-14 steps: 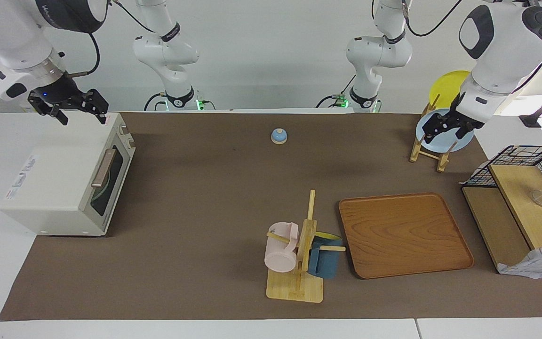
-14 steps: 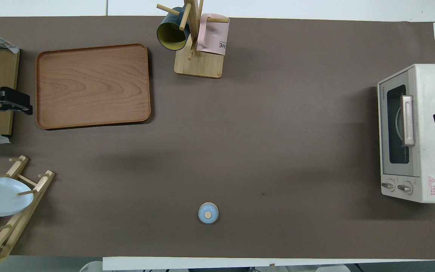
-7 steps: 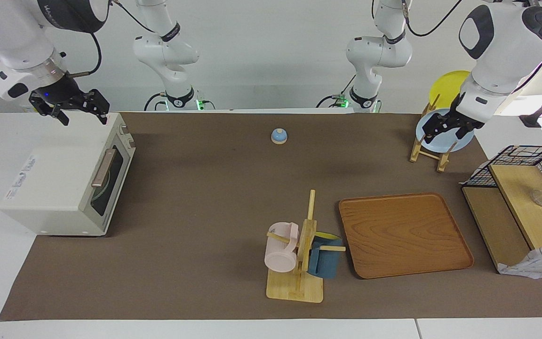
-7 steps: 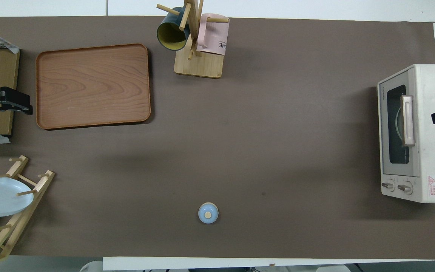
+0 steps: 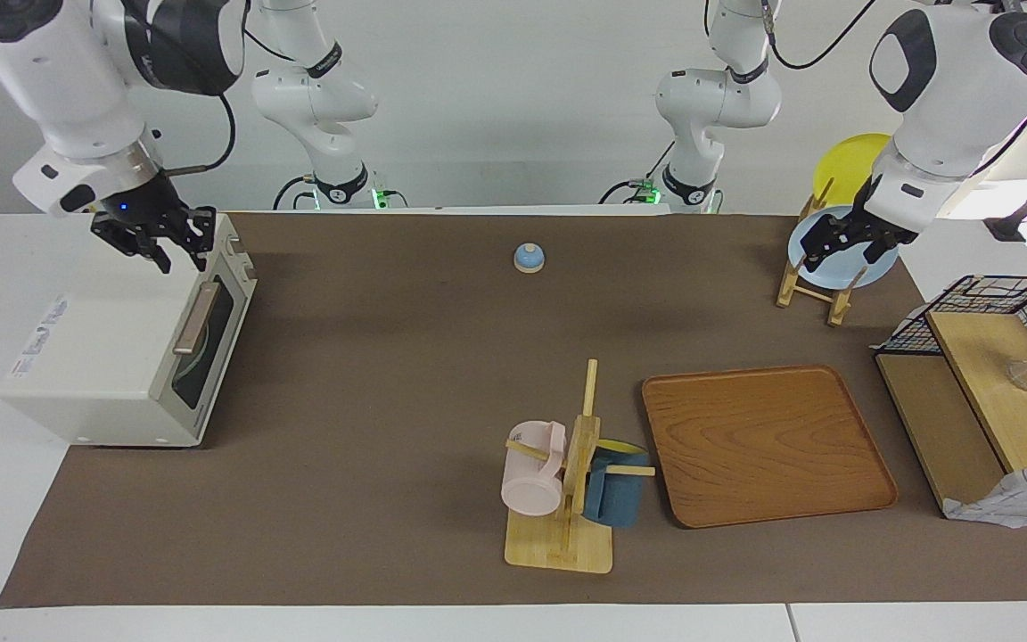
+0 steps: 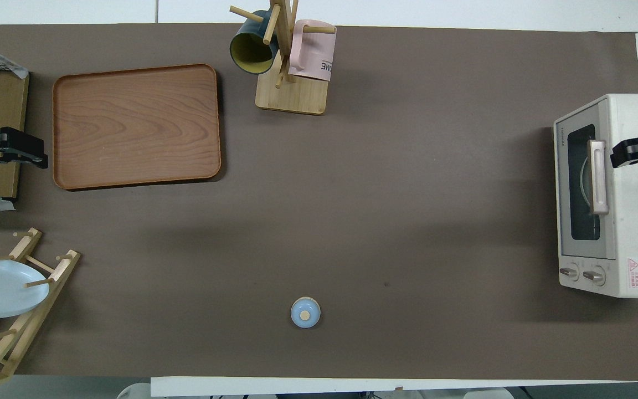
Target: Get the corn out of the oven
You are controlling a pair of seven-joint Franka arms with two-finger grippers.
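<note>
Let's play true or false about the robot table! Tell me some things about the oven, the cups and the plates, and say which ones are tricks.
1. The oven door is shut. True.
2. The corn lies on the wooden tray. False: the tray is bare, and no corn shows anywhere.
3. The right gripper is over the oven's top. True.
4. The pink mug stands on the tray. False: it hangs on the wooden mug stand beside the tray.
5. The left gripper holds the yellow plate. False: it holds nothing and hangs in the air near the wooden tray.
</note>
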